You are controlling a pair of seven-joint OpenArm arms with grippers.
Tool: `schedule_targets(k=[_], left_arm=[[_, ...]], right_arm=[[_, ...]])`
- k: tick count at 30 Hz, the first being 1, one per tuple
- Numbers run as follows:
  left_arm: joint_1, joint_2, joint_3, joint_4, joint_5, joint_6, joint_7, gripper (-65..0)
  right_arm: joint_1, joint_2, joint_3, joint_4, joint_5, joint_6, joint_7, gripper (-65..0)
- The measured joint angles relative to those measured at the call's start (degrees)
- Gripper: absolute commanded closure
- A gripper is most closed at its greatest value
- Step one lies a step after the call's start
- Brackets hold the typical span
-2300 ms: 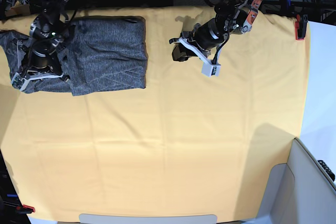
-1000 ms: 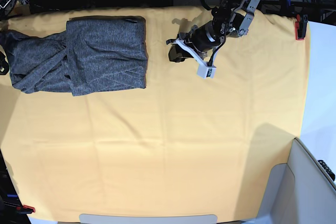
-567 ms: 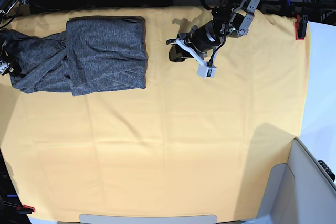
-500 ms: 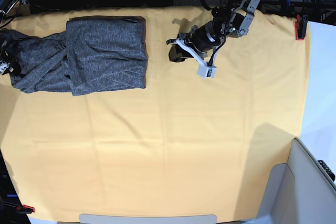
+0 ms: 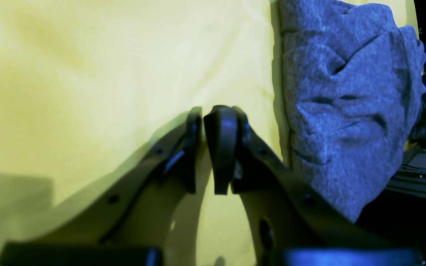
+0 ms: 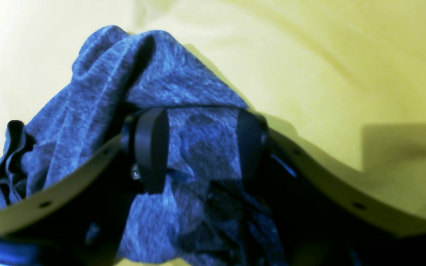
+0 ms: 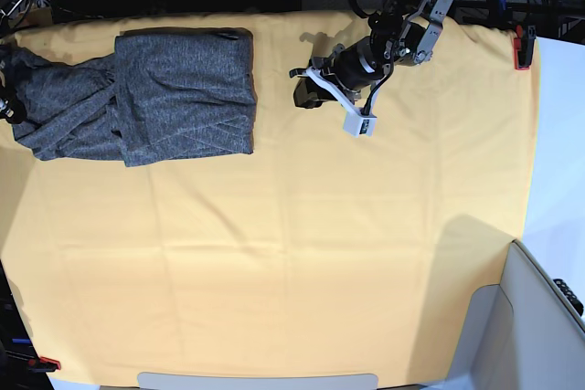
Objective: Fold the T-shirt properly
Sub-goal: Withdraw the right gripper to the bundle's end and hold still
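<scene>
A yellow cloth covers the table; the T-shirt lies far left, half folded with its left end bunched. Folding looks midway: that bunch needs lifting over. The right gripper is apart around that fabric. The left gripper, nearly together, holds nothing.

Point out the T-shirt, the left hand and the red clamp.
T-shirt point(image 7: 183, 93): base view, folded body panel.
Left hand point(image 5: 202, 147): left wrist view, narrow gap between the fingertips.
Red clamp point(image 7: 522, 47): base view, its body at the yellow cloth's corner.
</scene>
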Motion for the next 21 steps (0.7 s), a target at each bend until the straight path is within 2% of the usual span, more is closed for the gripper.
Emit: schedule_targets(k=[21], left_arm=[[0.0, 0.0, 0.0, 0.0, 0.0, 0.0, 0.0, -7.3]], right_arm=[[1.4, -0.1, 0.7, -0.2, -0.7, -0.6, 2.1, -29.9]])
